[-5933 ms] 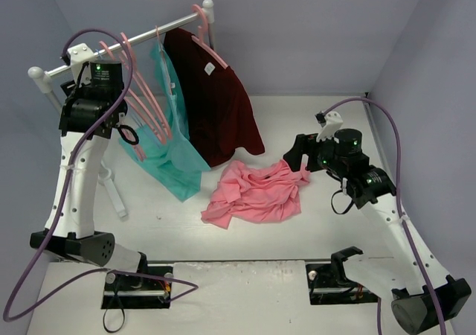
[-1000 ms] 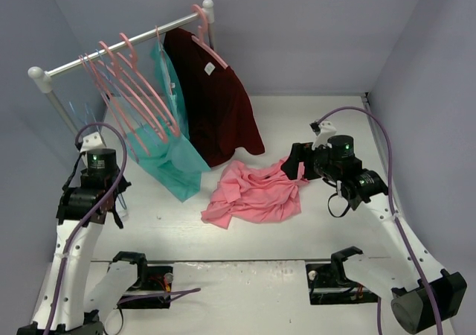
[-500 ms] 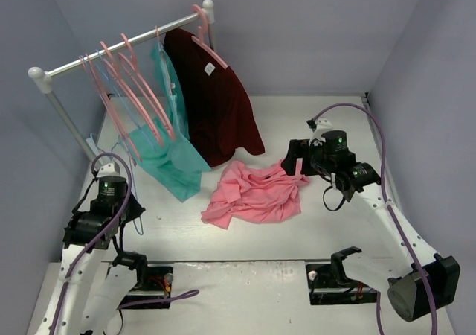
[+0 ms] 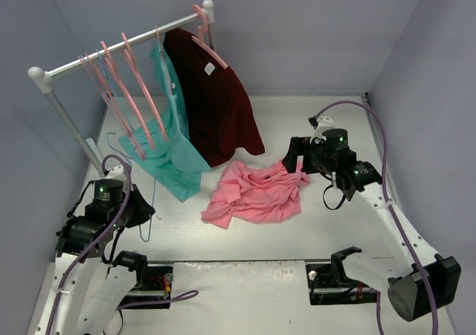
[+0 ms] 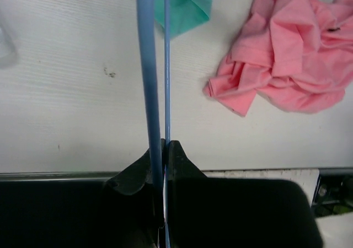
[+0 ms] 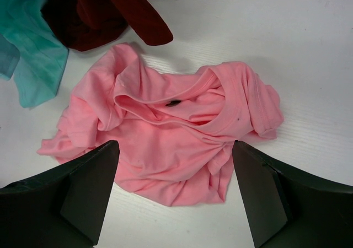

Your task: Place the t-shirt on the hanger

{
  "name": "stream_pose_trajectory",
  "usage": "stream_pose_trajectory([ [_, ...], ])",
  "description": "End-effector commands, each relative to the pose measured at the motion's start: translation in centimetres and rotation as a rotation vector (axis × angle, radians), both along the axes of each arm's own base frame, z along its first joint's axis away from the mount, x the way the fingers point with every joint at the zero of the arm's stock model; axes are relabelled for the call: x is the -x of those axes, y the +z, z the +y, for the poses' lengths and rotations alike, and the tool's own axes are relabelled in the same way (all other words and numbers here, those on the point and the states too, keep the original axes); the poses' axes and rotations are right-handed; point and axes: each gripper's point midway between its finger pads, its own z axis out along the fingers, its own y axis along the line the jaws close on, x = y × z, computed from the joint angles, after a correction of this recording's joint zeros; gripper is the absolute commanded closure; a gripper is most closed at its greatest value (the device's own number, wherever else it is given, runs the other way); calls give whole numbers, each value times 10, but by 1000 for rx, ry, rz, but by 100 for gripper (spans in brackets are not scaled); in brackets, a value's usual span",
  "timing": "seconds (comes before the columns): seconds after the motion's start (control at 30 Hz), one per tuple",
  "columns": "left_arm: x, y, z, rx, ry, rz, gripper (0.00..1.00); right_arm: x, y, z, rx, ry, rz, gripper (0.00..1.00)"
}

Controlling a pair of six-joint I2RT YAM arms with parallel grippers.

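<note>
Presently, left gripper (image 5: 165, 147) sat clenched on the thin light-blue hanger (image 5: 148, 66), well left of the crumpled salmon-pink t-shirt (image 6: 171, 132); the hanger's long axis ran straight out from the fingers, passing left of the t-shirt. Right gripper (image 6: 174, 149) hovered splayed, empty, directly above the t-shirt, judged the nearer arm.

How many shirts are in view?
3: the salmon-pink t-shirt crumpled on the table, the teal shirt and dark maroon shirt hanging side by side on the rail; none apparently hidden.
</note>
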Motion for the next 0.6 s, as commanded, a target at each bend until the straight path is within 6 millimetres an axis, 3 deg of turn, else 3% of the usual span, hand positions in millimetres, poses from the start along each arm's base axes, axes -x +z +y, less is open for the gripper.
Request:
stream_pose_trajectory([
  [0.0, 10, 27, -17, 43, -147, -50, 100, -17, 27, 6, -26, -8, -78, 20],
  [0.27, 37, 20, -19, 12, -242, 83, 100, -20, 27, 10, -27, 1, -72, 20],
  [0.57, 34, 45, -34, -15, -429, 17, 100, -25, 29, 7, 1, 1, -89, 20],
])
